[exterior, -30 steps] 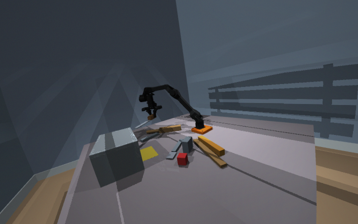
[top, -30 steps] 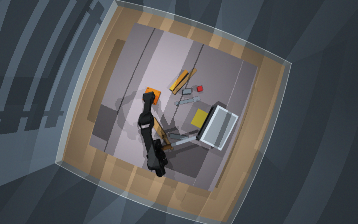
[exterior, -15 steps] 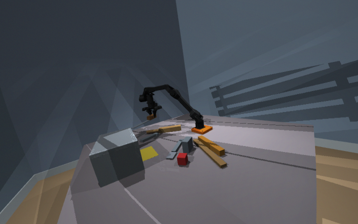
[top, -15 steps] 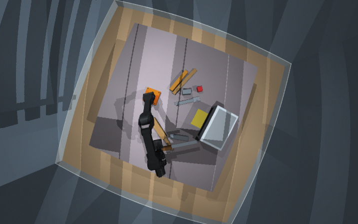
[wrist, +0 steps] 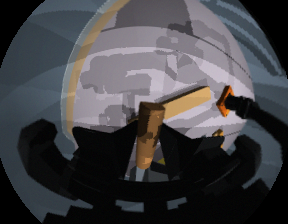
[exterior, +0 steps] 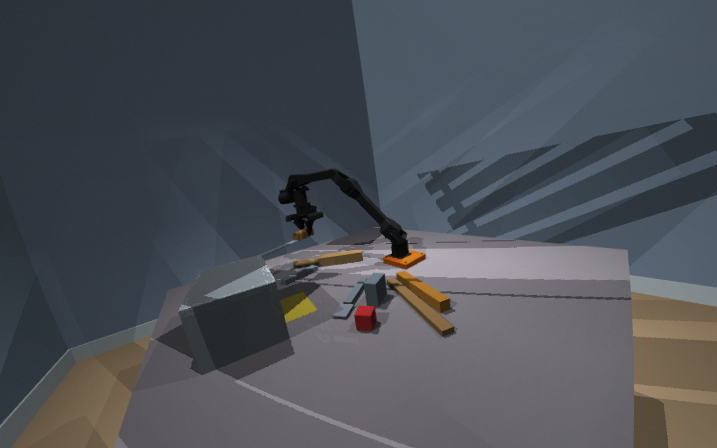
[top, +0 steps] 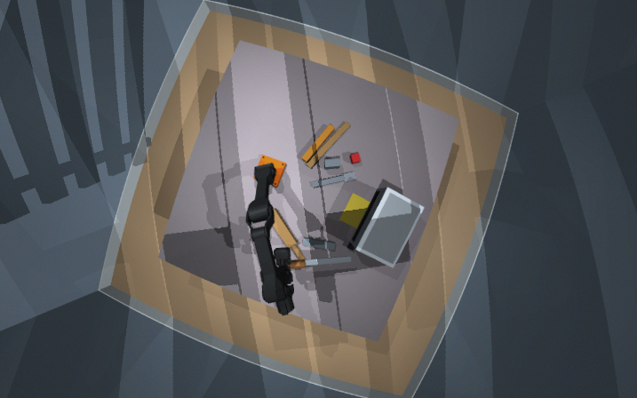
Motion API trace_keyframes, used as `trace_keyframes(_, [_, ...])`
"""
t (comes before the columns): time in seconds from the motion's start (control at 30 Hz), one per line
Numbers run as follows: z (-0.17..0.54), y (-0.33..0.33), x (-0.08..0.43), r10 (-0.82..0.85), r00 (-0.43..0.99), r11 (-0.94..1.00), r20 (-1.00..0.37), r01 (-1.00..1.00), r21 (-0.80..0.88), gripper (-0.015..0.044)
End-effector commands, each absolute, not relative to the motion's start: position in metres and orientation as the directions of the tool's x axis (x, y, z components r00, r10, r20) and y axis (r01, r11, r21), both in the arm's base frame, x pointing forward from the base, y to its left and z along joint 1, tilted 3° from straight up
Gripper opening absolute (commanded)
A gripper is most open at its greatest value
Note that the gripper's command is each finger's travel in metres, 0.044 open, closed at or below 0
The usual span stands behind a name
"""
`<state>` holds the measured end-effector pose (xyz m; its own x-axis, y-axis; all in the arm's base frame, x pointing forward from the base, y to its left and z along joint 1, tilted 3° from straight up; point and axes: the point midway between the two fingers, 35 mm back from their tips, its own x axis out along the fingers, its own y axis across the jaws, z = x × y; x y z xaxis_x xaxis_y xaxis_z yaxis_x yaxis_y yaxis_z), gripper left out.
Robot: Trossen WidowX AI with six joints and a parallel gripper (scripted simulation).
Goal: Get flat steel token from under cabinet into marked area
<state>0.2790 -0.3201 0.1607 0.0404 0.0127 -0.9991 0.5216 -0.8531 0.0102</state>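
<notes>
My gripper is shut on the brown handle of a long tool, held above the table. The tool's flat grey blade points toward the cabinet side, passing in front of the cabinet's near corner in the top view without reaching it. The grey cabinet stands on the table. The yellow marked area lies at its front, partly in shadow; nothing is seen lying on it. The steel token is not visible, and the vent slots cannot be made out.
A wooden paddle lies near the gripper, beside a dark grey flat piece. Farther off are a grey strip, a grey block, a red cube and two wooden bars.
</notes>
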Motion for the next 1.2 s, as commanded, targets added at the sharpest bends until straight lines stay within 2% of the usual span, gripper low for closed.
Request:
trace_keyframes(0.0, [0.162, -0.3196, 0.2796, 0.015, 0.048, -0.872, -0.999, 0.49, 0.011, 0.0])
trace_keyframes(1.17, [0.1619, -0.32, 0.279, 0.015, 0.048, -0.972, -0.999, 0.233, -0.003, 0.0])
